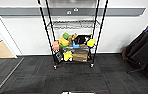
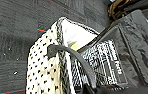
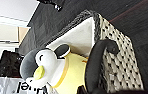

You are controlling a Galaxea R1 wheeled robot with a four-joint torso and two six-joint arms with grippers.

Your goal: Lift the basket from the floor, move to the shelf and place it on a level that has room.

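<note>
So the basket [image 3: 115, 60] is up close in both wrist views: beige woven sides with dark flecks, a white lining, and a dark curved handle [image 3: 96, 62] arching over its rim. Inside sits a plush penguin [image 3: 43, 66], grey and white with a yellowish beak, wearing something yellow. From the left wrist view the basket [image 2: 43, 72] shows the same woven wall over the dark grey carpet floor [image 2: 12, 30], with another dark handle [image 2: 72, 57] and a black bag with white print [image 2: 107, 65] pressed right beside it. Both claws are nearly closed, most likely pinching something.

Further out, the head view has the shelf [image 1: 72, 35] standing straight ahead against the white wall, black posts and silver wire tiers on small casters. Its second tier from the top [image 1: 72, 24] is a bare wire grid. The tier below that is crowded with colourful toys [image 1: 73, 40], and the lowest one carries a brown cardboard box [image 1: 80, 55] and a yellow toy [image 1: 68, 55]. Far left there's a doorway with tan wooden flooring [image 1: 0, 50]; on the right, a chair draped in dark cloth [image 1: 142, 52].
</note>
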